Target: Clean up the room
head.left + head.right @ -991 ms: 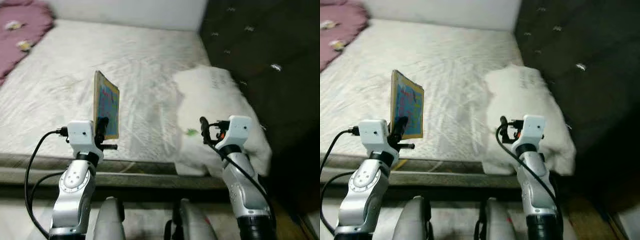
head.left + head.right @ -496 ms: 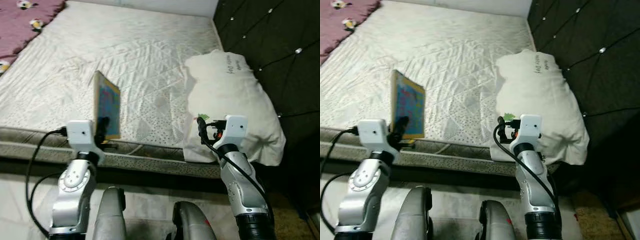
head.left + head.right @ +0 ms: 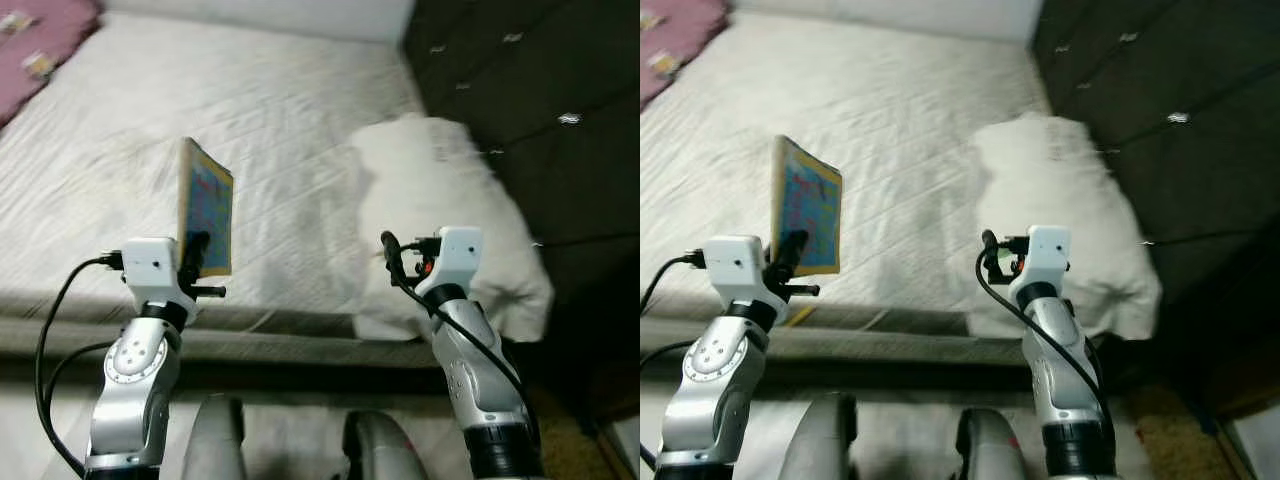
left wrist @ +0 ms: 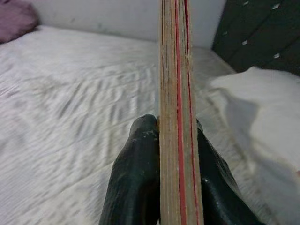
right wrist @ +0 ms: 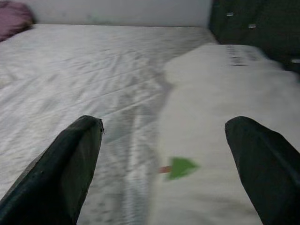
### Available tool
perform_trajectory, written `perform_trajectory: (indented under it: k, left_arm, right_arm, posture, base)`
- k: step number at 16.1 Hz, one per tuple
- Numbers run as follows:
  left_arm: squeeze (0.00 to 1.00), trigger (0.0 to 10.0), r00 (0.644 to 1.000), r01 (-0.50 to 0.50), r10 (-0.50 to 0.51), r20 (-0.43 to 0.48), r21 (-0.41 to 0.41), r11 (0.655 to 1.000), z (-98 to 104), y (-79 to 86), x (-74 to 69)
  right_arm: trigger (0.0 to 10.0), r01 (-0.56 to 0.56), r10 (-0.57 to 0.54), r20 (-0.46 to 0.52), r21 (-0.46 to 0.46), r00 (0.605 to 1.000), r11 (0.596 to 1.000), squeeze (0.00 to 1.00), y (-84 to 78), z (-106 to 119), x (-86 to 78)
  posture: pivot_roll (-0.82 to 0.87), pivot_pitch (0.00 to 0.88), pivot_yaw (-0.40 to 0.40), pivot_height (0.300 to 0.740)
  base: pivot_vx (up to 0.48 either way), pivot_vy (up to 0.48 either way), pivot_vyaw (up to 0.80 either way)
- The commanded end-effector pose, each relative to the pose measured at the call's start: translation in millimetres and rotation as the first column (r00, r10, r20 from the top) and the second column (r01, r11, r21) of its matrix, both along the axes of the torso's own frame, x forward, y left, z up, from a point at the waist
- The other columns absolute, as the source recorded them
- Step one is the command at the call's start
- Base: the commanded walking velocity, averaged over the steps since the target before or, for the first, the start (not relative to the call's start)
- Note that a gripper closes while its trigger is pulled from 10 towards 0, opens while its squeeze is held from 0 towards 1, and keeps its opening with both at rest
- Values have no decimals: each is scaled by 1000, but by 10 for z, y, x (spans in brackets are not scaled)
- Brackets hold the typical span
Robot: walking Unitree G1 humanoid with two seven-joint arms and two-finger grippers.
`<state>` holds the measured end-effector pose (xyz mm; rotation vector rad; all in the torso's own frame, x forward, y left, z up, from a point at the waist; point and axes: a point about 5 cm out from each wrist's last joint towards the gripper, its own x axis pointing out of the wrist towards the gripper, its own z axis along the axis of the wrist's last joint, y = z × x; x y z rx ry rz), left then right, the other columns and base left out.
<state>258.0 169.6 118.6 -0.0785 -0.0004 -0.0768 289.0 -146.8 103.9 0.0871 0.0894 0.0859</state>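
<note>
I see a white quilted bed [image 3: 270, 130] ahead, a white pillow [image 3: 445, 215] against the dark tufted headboard [image 3: 530, 110] and a purple blanket [image 3: 35, 55] at the far left corner. My left tool [image 4: 161, 178] pinches a thin colourful book [image 3: 205, 222] upright over the bed's near edge. My right tool [image 5: 171, 159] hangs spread wide just before the pillow, above a small green tree printed on it.

I see a thin book [image 3: 205, 221] with a colourful cover, mostly blue with some pink and yellow marks, and a tan edge. It stands upright on its short side, at the left of the scene, over the near edge of the bed. In the left wrist view its edge [image 4: 178, 117] shows pale brown layers with a red line, and the black fingers [image 4: 136, 183] press on it from both sides.
</note>
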Motion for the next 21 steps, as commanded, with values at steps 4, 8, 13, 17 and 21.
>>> perform_trajectory:
  k: [4, 8, 13, 17, 21]
  left_arm:
    - [0, 10000, 997, 47, -46, 56, -18, 999, 116, -121, 28]
    - [0, 10000, 999, 22, -20, 32, -77, 997, 83, -146, 34]
    - [0, 10000, 982, -42, -9, -189, -263, 964, -147, -182, 230]
    - [0, 10000, 969, -16, -73, -236, -357, 934, -128, -336, 385]
    - [0, 10000, 912, -8, -150, -382, -383, 924, -334, -423, 443]
  right_arm:
    - [10000, 16, -16, -11, -4, 1000, 1000, 0, -66, -4, 1]
    - [10000, 12, -12, -14, -1, 1000, 1000, 0, -72, -6, -12]
    - [10000, 1, -2, -28, -8, 1000, 1000, 0, -87, -10, -81]
    - [10000, 14, -15, -45, -19, 999, 1000, 0, -137, -23, -123]
    - [10000, 11, -12, -55, -25, 998, 1000, 0, -131, -19, -129]
  posture:
    - [0, 64, -89, 641]
    - [-5, 70, -89, 641]
    - [-31, 94, -97, 617]
    - [-49, 105, -97, 587]
    - [-55, 111, -104, 587]
  base:
    - [480, 0, 0]
    - [391, 0, 0]
    - [0, 0, 0]
    - [0, 0, 0]
    - [0, 0, 0]
